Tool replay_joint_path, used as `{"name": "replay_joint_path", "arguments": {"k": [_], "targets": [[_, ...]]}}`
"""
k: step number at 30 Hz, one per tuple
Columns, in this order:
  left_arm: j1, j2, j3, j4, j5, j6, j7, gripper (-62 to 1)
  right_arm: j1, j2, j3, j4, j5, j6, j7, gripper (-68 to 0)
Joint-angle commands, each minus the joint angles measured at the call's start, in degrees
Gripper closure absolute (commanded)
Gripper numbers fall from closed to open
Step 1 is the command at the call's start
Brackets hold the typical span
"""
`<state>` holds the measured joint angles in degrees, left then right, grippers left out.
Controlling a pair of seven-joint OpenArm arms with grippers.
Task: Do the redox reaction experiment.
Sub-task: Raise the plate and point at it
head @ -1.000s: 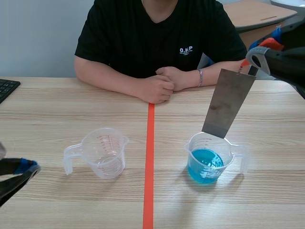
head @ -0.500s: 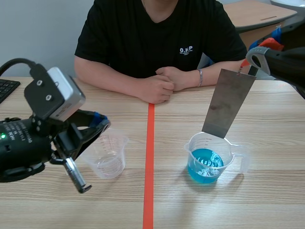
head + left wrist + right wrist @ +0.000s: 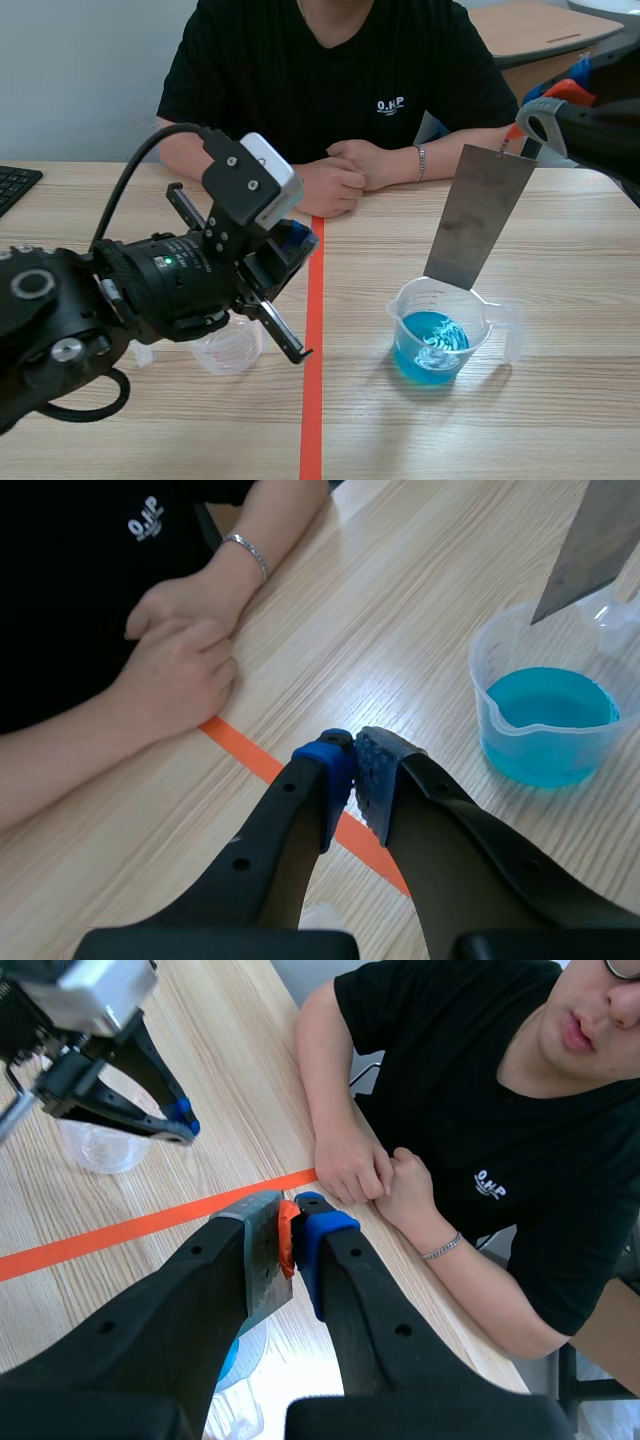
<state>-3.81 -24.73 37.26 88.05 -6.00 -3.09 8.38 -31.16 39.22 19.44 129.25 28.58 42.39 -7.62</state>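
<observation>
- Your right gripper (image 3: 520,138), upper right of the frame, is clamped on the red clip at the top edge of the metal sheet (image 3: 478,218). The right wrist view shows the clip pressed between the two pads.
- The sheet's long axis is steep, running from upper right down toward lower left. Its lower edge stands at the far rim of the cup of blue liquid (image 3: 437,333), right of centre. It appears clear of the liquid. Whether it touches the rim cannot be told.
- The cup therefore lies below your right gripper and slightly to its left, on the line of the sheet's own axis. Judgement: lower along that axis, so the lower edge passes inside the rim and not onto it.
- Your left gripper (image 3: 292,243), left of centre, is narrow, with the pads all but meeting and nothing between them. It hangs over the orange tape line (image 3: 313,330) and well apart from the blue cup.
- The right arm is the nearer one, and it carries the sheet.
</observation>
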Motion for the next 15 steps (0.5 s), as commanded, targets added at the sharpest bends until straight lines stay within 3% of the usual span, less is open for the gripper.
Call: {"name": "replay_joint_path", "arguments": {"k": [1,15], "targets": [[-0.98,1.2,0.04,0.02,-0.11,0.28,-0.96,-4.9,0.37,0.42,0.59,0.55,0.63,0.33,0.42,-1.5],[-7.13,8.81,5.55,-9.05,0.31,-0.13,-0.74,-4.9,0.37,0.44,0.59,0.55,0.63,0.33,0.39,-1.5]]}}
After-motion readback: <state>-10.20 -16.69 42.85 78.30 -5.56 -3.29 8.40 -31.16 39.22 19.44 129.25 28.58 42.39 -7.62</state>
